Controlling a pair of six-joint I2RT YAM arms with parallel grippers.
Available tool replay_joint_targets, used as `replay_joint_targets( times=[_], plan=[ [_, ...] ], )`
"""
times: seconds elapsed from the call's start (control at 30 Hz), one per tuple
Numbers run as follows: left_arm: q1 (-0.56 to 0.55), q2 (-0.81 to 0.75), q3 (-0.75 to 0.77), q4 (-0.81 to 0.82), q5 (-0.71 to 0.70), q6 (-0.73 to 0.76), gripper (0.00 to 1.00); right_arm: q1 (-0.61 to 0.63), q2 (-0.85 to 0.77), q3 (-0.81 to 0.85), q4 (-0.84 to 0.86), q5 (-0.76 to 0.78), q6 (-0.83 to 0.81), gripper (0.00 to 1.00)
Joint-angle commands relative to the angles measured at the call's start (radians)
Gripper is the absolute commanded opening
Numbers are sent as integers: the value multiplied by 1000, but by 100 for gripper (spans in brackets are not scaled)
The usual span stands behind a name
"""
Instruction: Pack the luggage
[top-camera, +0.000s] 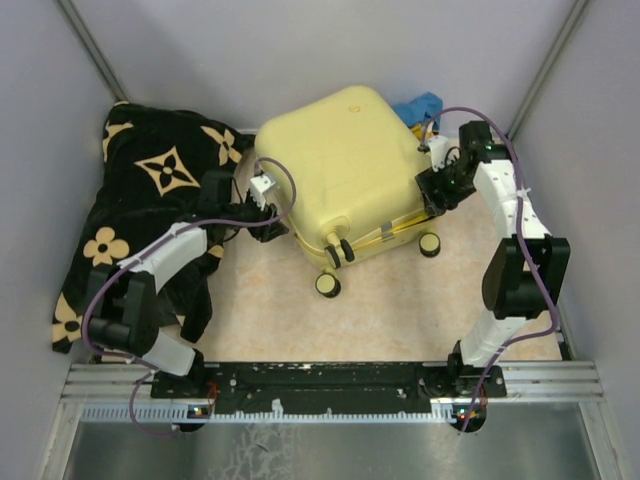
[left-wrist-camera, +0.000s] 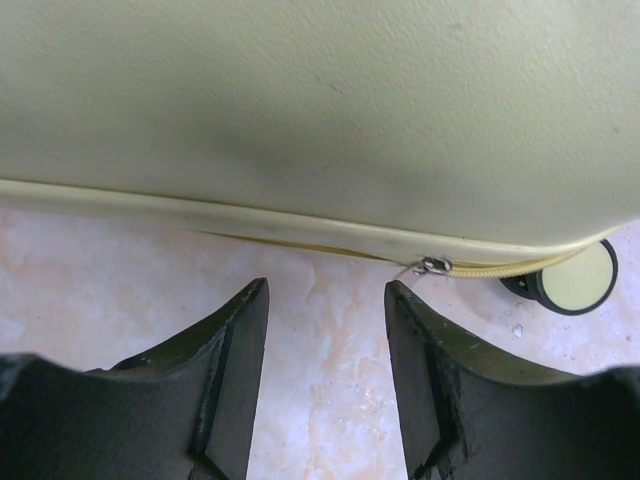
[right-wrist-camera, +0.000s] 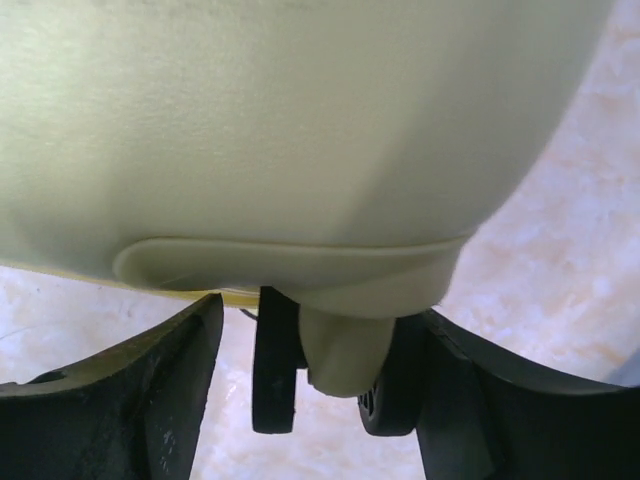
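- My two arms are bolted to the black rail (top-camera: 330, 378) at the near edge of the tabletop (top-camera: 390, 310). My left arm (top-camera: 165, 255) reaches forward and inward, and my right arm (top-camera: 515, 215) rises and bends in toward the middle.
- My left jaws are released. They stand apart with only bare tabletop between them, low and just short of the left side of the luggage (top-camera: 340, 165).
- Just past those jaws runs the case's yellow zip seam. A small metal zipper pull (left-wrist-camera: 433, 265) hangs on it, and one cream wheel (left-wrist-camera: 575, 280) sits further along to the right.
- My right jaws are also spread, at the right near corner of the case. A caster wheel (right-wrist-camera: 275, 360) and its pale bracket (right-wrist-camera: 340, 350) sit between them. A gap shows beside the black wheel, so nothing is clamped.
- The luggage lies flat, its lid down but not fully shut, in the middle of the tabletop, toward the far side. Its broad pale-yellow shell faces up and its wheels point to the near edge.
- A black blanket (top-camera: 150, 190) with tan flowers is heaped to the left of the case, partly under my left arm.
- A blue thing (top-camera: 420, 105) peeks out behind the far right corner of the case. I cannot tell what it is.
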Motion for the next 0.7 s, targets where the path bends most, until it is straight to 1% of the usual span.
replay_joint_targets(
  times=[0.0, 0.07, 0.1, 0.13, 0.17, 0.2, 0.27, 0.37, 0.47, 0.57, 0.67],
  plan=[
    [7, -70, -42, 18, 13, -36, 56, 11, -61, 43, 45, 98, -5, 62],
    [23, -99, -71, 17, 20, -50, 56, 11, -62, 57, 24, 114, -9, 51],
    [32, -114, -86, 17, 27, -54, 56, 11, -98, 66, 12, 118, -11, 45],
    [41, -130, -107, 14, 36, -54, 56, 11, -112, 74, -5, 118, -15, 35],
    [52, -145, -125, 9, 48, -47, 56, 11, -123, 85, -22, 114, -16, 29],
    [63, -163, -140, 2, 64, -30, 56, 11, -132, 98, -51, 102, -18, 16],
    [81, -198, -176, -13, 88, 14, 56, 11, -153, 126, -101, 75, -19, 1],
    [107, -240, -223, -16, 110, 68, 57, 11, -186, 135, -148, 58, -15, 0],
    [108, -246, -256, 3, 158, 100, 58, 9, -211, 71, -147, 44, -6, 0],
    [91, -226, -304, 103, 191, 90, 57, 9, -222, -60, -51, 53, 6, 0],
    [77, -178, -322, 217, 243, 80, 57, 2, -172, -81, 0, 48, 14, 0]
  ],
)
